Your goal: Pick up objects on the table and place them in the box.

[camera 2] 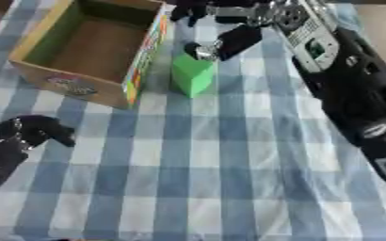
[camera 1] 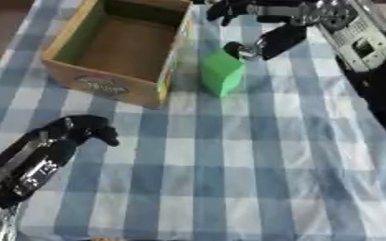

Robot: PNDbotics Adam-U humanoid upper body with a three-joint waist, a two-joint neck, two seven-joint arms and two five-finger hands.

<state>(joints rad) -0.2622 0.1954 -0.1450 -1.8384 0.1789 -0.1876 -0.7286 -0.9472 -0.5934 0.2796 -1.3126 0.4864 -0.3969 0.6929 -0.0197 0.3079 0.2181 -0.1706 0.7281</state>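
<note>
The green rectangular block [camera 1: 222, 73] stands on the blue-and-white checked cloth surface [camera 1: 254, 164], just beside the right wall of the open cardboard box [camera 1: 118, 47]. The right hand [camera 1: 266, 40] reaches in from the upper right; its fingers are spread above and beyond the block's top far corner, thumb tip touching or almost touching it, and not closed on the block. The block lies directly below and in front of this hand. The left hand [camera 1: 73, 132] hovers near the lower left, fingers curled, holding nothing. The box appears empty.
</note>
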